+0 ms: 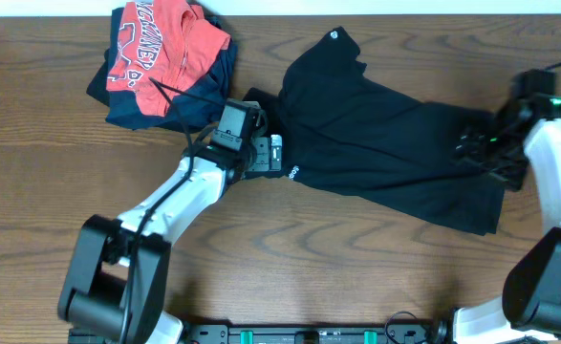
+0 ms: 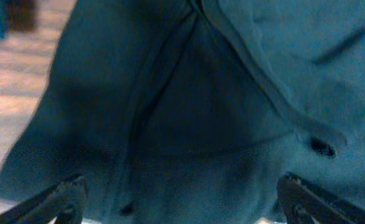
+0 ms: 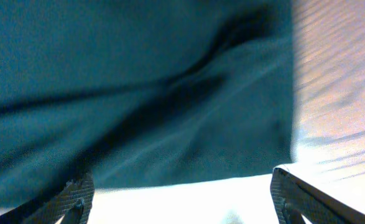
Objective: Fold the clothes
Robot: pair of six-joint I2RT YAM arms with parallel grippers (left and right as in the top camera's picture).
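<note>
Black short-sleeved T-shirt of soft fabric: lies flat on the brown wooden table, right of centre and running diagonally, with its small white emblem at the far corner.
Fold state: the body looks doubled into a long band with uneven edges and a skewed lower right end. Judged partly folded, not finished.
Left gripper: at the shirt's left edge, fingers spread wide over the cloth, nothing pinched.
Right gripper: at the shirt's right edge, fingers likewise wide apart, holding nothing.
Remaining: probably at least one cross fold, then squaring up.
Bystanders: a red shirt with white lettering on a dark navy garment, far left, near the shirt's left end.
</note>
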